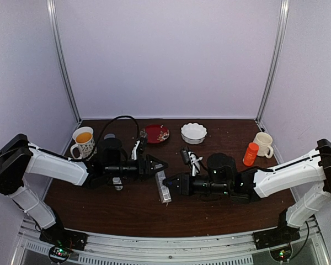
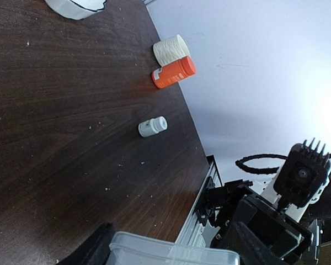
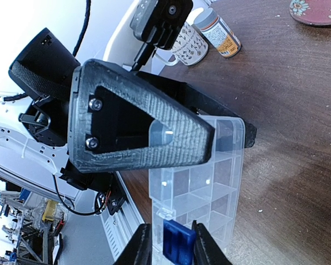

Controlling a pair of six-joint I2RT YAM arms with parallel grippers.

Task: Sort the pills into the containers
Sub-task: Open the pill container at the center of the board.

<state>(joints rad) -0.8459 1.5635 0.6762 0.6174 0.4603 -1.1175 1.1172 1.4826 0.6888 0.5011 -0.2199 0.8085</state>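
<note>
the whole table (image 1: 127,215) is viewed from high behind the arm bases, looking down and forward, from afar. the left wrist view is held close above the wood, rolled sideways, facing the orange bottle (image 2: 174,73) at upper centre. the right wrist view is aimed low across the pill box (image 3: 209,182) toward the patterned mug (image 3: 190,44). the box is shared by all three views.
</note>
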